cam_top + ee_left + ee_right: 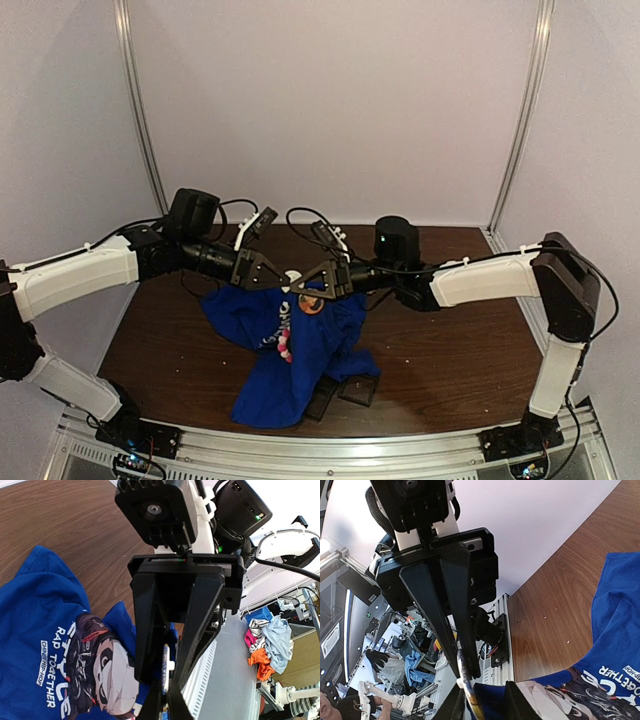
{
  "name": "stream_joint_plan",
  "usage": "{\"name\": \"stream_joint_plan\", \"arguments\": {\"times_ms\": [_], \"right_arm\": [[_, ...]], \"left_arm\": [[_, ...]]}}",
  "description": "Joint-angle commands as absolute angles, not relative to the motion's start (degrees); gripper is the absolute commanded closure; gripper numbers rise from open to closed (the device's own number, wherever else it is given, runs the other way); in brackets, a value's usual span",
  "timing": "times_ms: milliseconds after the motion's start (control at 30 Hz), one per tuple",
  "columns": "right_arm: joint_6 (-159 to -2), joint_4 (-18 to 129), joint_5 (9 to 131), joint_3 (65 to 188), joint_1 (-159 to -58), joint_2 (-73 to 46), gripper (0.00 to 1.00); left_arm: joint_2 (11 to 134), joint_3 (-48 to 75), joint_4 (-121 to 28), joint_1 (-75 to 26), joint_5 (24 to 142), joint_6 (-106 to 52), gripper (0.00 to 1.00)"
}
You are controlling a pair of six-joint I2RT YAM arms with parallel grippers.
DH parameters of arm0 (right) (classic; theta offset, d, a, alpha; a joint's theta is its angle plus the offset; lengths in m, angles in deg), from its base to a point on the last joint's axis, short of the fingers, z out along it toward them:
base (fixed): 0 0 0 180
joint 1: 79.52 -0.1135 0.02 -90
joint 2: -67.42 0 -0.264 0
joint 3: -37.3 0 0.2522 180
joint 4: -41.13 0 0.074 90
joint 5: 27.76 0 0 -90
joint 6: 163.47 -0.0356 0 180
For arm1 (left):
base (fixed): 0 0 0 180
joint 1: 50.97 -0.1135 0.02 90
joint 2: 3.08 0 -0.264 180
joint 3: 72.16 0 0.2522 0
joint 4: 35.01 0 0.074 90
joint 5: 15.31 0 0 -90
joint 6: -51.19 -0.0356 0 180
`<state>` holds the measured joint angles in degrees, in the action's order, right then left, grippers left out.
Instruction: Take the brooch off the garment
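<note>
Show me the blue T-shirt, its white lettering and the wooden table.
blue T-shirt (pixel 272 398), top view, lower part.
white lettering (pixel 56 670), left wrist view, the words RAP TOGETHER.
wooden table (pixel 450 350), top view, bare right side.

Your left claw (pixel 164 692) stands closed, its black fingers (pixel 147 630) pinching the brooch (pixel 166 666), which you see only edge-on. To its left the blue garment (pixel 35 630) spreads rumpled over the brown bench (pixel 55 515), with white lettering and a dark print facing you. A clothes heap (pixel 267 642) sits off to the right.
</note>
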<state>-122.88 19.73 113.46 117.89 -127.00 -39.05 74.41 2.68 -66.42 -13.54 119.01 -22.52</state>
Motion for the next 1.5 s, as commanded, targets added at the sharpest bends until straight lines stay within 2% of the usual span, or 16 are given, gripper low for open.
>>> {"name": "stream_joint_plan", "arguments": {"times_ms": [0, 233, 300, 500, 933, 1267, 1467], "right_arm": [[-120.2, 20.43, 108.06, 119.08, -126.77, -39.85, 0.67], [-115.4, 19.2, 106.79, 112.78, -126.71, -32.16, 0.31], [-115.47, 17.74, 107.09, 111.25, -126.71, -31.58, 0.25], [-121.22, 4.98, 110.31, 106.77, -126.8, -31.85, 0.16], [-118.75, 6.37, 110.07, 105.6, -128.27, -30.14, 0.22], [-119.45, 5.22, 112.26, 106.98, -129.34, -31.71, 0.36], [-121.29, 3.21, 112.07, 107.04, -129.35, -32.6, 0.48]], "left_arm": [[72.5, 4.38, -59.14, -9.57, 129.01, -22.24, 1.0], [72.42, 4.75, -59.25, -10.06, 128.62, -21.69, 1.0], [72.18, 4.79, -59.36, -10.1, 128.74, -21.89, 1.0], [72.01, 4.83, -59.74, -10.11, 128.51, -22.03, 1.0], [71.81, 5.14, -60.35, -10.11, 127.87, -22.2, 1.0], [71.65, 5.14, -60.59, -10.11, 127.72, -22.38, 1.0], [71.62, 5.13, -60.72, -10.11, 127.71, -22.54, 1.0]]}}
